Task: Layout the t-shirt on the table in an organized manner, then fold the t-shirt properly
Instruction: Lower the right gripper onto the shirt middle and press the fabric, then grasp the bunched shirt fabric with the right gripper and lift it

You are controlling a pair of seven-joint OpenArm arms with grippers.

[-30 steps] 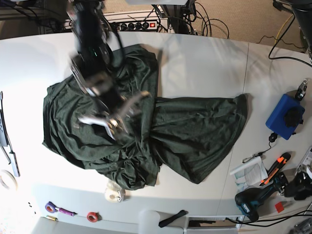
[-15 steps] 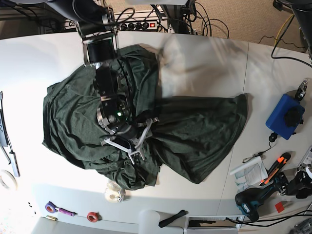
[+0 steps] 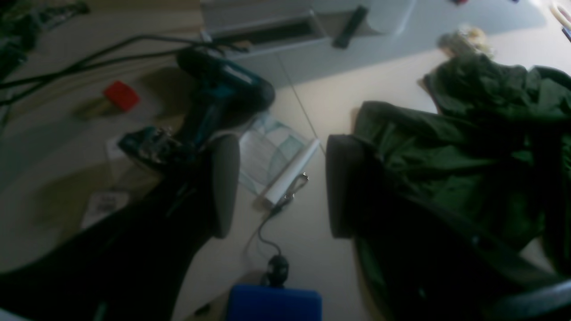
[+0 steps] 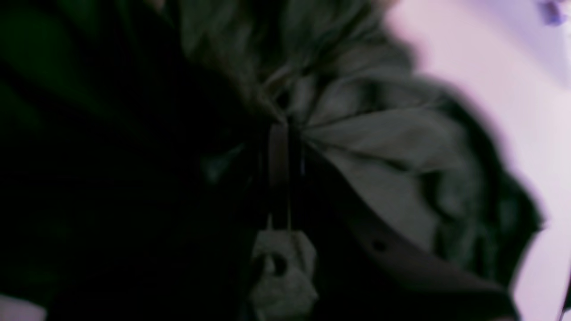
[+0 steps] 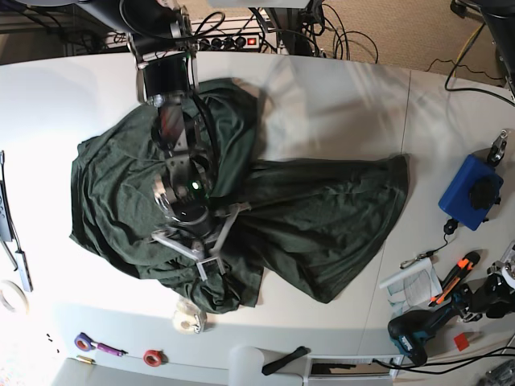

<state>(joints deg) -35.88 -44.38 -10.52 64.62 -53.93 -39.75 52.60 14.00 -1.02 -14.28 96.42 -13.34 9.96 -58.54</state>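
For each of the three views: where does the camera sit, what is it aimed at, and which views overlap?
Base: overhead, looking down on the table, t-shirt and right gripper.
Left wrist: behind the open left gripper, facing the table's cluttered edge.
Right wrist: close behind the gripper shut on bunched cloth.
Shared: all three show the t-shirt; base and left wrist share the blue box.

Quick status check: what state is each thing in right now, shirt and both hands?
t-shirt: crumpled, lying across the middle of the table, not yet laid flat.
right hand: shut on a gathered fold of the t-shirt.
left hand: open, empty, above the clutter beside the t-shirt.
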